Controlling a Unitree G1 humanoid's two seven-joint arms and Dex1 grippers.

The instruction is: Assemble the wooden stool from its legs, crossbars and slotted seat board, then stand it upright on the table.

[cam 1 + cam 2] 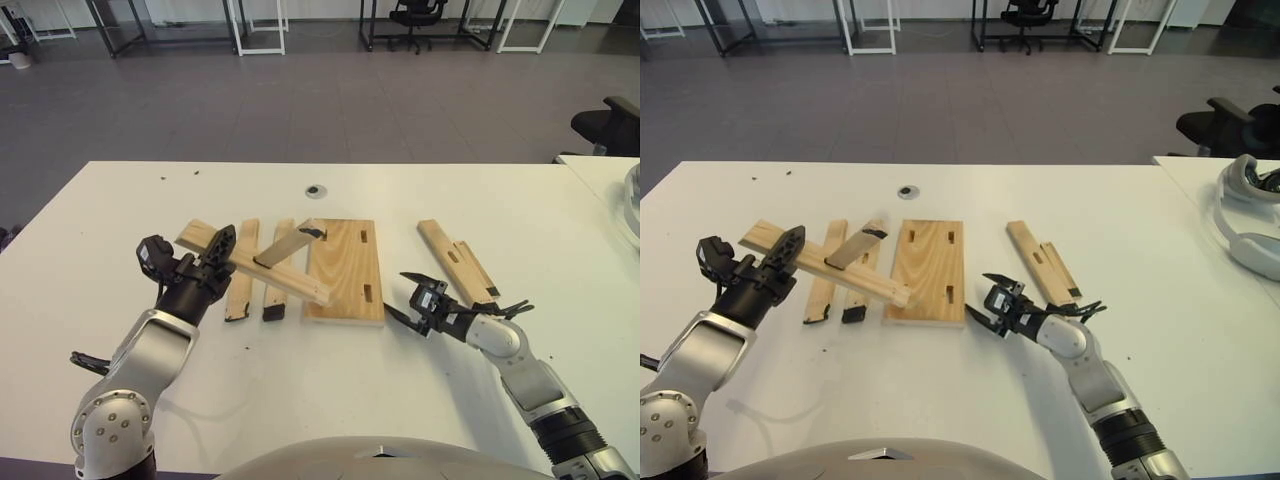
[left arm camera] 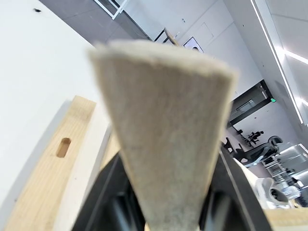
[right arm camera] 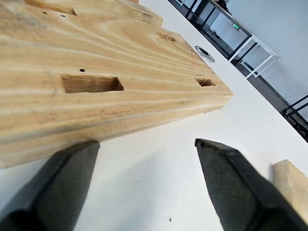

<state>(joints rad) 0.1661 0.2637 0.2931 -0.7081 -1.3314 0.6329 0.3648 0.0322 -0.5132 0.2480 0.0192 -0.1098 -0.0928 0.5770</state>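
The slotted seat board lies flat in the middle of the table. My left gripper is shut on a long wooden leg, held a little above the table and slanting toward the board's near left corner. A shorter bar sticks out from that leg. In the left wrist view the leg's felt-padded end fills the gap between the jaws. My right gripper is open just off the board's near right corner, low over the table, with nothing between its fingers. The board's edge and slots lie close in front of it.
Two more wooden pieces lie under the held leg, left of the board. Two others lie right of the board, behind my right gripper. A round cable hole sits behind the board. A white headset rests on the neighbouring table.
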